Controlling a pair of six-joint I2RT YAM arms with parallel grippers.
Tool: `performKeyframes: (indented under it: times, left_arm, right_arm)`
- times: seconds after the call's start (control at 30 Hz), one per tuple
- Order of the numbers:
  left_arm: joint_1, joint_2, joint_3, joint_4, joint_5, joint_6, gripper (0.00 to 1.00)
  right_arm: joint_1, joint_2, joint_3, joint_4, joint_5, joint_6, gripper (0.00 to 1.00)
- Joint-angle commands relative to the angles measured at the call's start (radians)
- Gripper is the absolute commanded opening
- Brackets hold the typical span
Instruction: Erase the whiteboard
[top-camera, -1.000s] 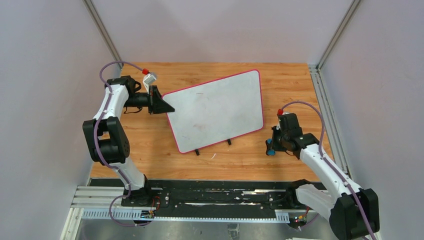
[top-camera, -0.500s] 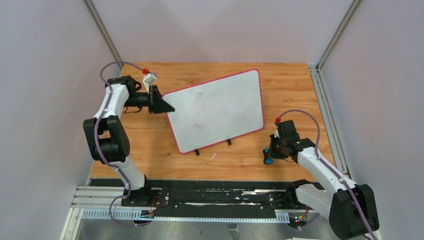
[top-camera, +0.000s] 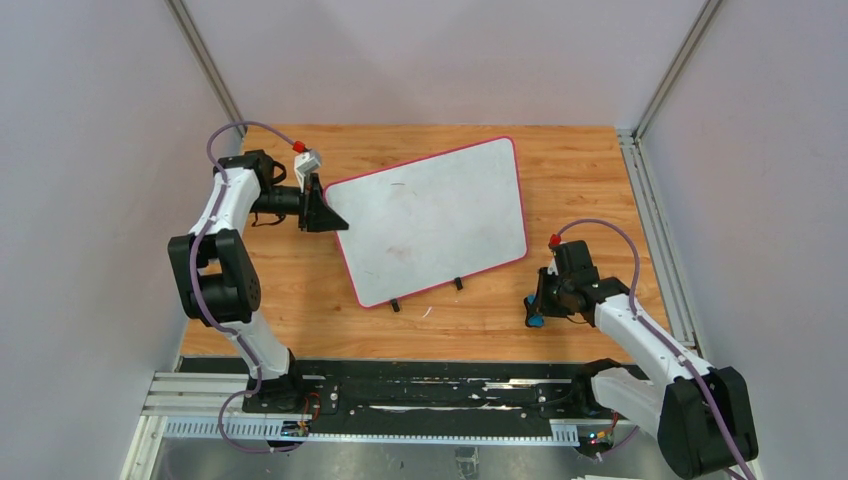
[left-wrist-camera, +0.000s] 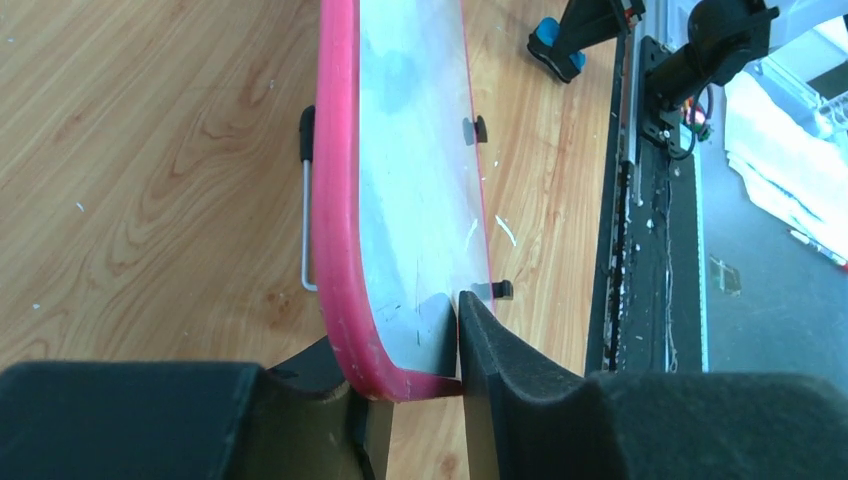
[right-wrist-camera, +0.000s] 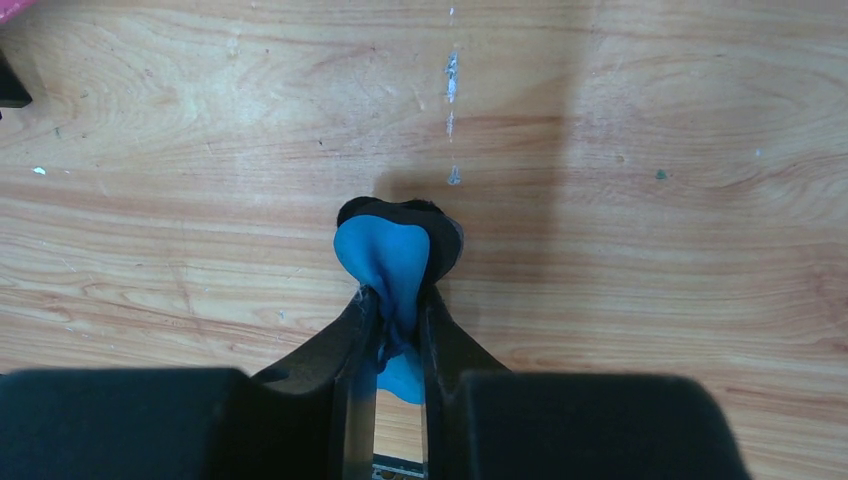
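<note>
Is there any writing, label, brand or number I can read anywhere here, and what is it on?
No readable text anywhere.
The whiteboard has only faint smudges and one small dark mark, too faint to read as writing.
The eraser shows no label.
</note>
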Motion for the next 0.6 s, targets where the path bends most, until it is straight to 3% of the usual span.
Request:
performKeyframes:
  times: [0.0, 0.3, 0.57]
  left_arm:
    - [-0.008, 0.013, 0.008, 0.013, -0.035, 0.036, 0.33]
    - [-0.008, 0.013, 0.009, 0.013, -0.037, 0.031, 0.53]
    - [-0.009, -0.005, 0.009, 0.017, -0.030, 0.009, 0.63]
  right_arm:
    - [-0.008, 0.000, -0.014, 0.004, -0.016, -0.001, 0.17]
    - [-0.006, -0.009, -0.015, 0.004, -0.019, -0.002, 0.33]
    - [-0.004, -0.012, -0.017, 0.005, -0.020, -0.006, 0.38]
